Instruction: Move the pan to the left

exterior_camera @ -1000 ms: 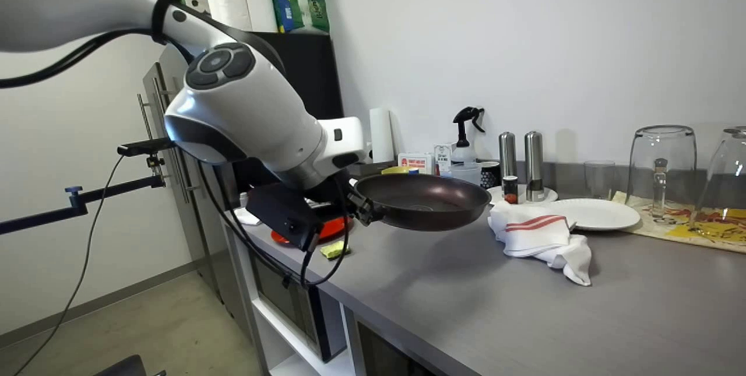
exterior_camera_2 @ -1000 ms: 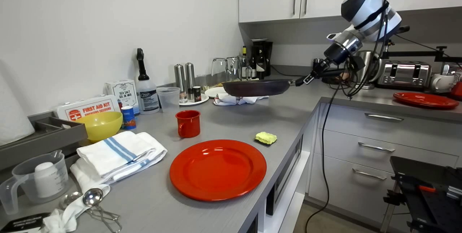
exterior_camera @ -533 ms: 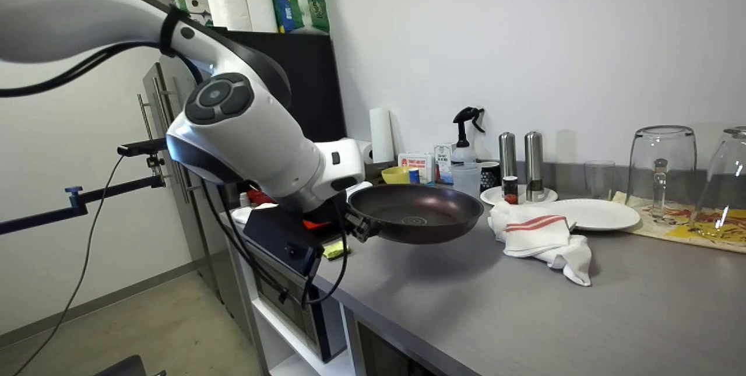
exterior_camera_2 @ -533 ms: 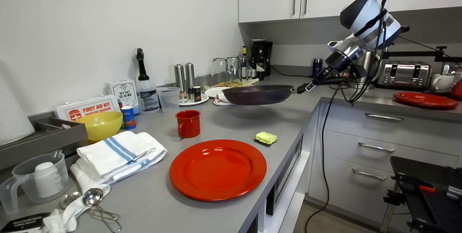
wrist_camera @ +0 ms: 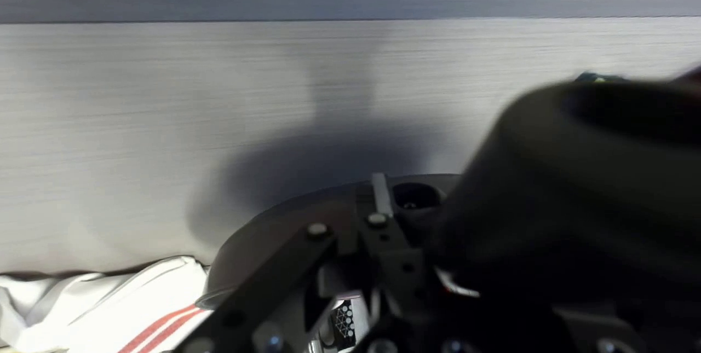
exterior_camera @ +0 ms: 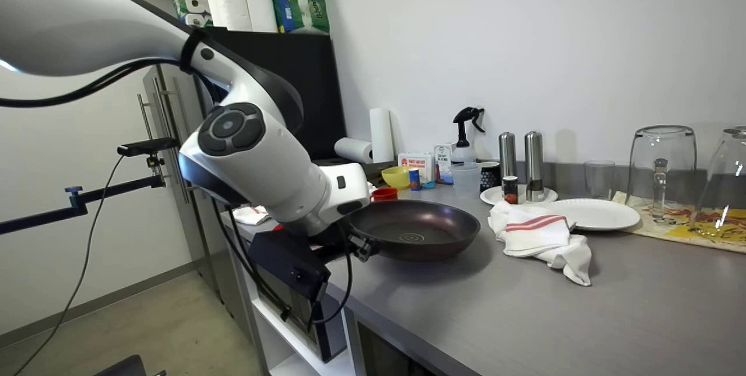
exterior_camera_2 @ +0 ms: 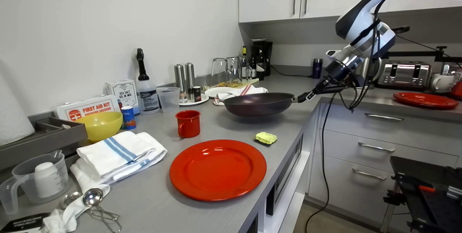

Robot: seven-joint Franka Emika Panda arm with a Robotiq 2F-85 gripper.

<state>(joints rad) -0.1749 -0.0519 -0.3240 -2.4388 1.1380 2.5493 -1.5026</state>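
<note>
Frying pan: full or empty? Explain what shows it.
Empty, as far as it shows: in an exterior view the frying pan is bare inside, with a pale ring on its bottom.

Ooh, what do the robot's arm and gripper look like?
The arm is smooth, chunky and mostly white, with dark parts and a round, dark grey button pad. Black cables run along it, and a black strap wraps around it. Near the end is a shiny silver section. The gripper is black, with little silvery bits.
</note>
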